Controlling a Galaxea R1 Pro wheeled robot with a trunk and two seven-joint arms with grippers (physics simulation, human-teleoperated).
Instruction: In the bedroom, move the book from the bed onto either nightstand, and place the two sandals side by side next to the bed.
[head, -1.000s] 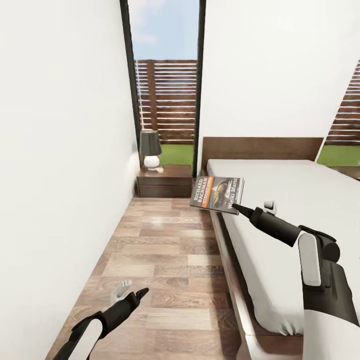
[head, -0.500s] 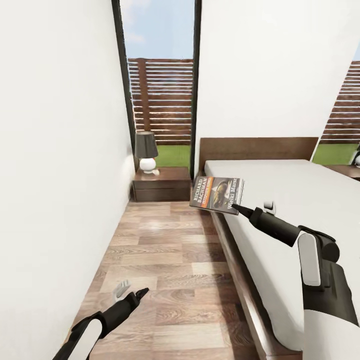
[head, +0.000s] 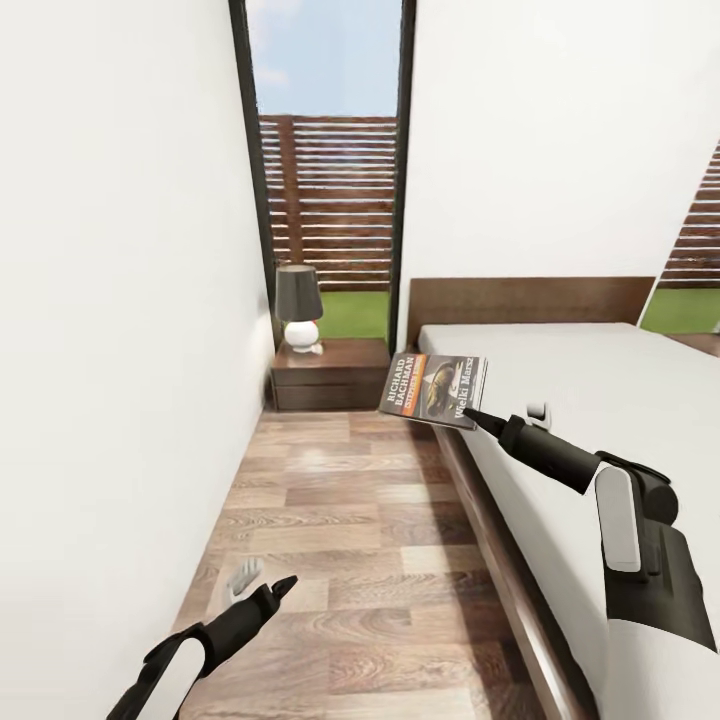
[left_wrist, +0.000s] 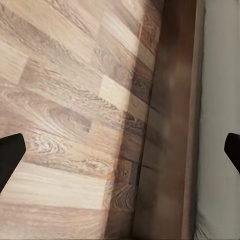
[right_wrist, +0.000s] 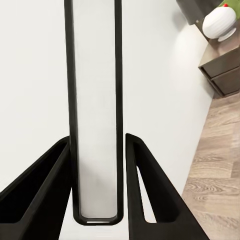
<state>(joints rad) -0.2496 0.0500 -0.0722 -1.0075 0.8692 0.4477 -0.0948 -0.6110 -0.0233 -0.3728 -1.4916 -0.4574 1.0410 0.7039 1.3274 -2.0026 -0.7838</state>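
Note:
My right gripper (head: 470, 413) is shut on the book (head: 435, 390), a thin paperback with a dark cover and an orange band, held in the air over the bed's left edge. In the right wrist view the book (right_wrist: 95, 125) stands edge-on between the two fingers (right_wrist: 150, 190). The bed (head: 600, 400) has an off-white mattress and a brown headboard (head: 530, 298). The dark-brown nightstand (head: 330, 372) stands against the far wall, left of the bed, beyond the book. My left gripper (head: 265, 590) hangs open low over the floor. The sandals are out of view.
A lamp (head: 298, 305) with a dark shade and white base stands on the nightstand. A white wall (head: 120, 350) closes the aisle's left side. Wood floor (head: 340, 520) runs between wall and bed frame (left_wrist: 165, 125). A tall window (head: 330, 180) is behind the nightstand.
The whole picture has shifted a little, so the camera has moved. Both arms keep their pose, and the book stays in my right gripper.

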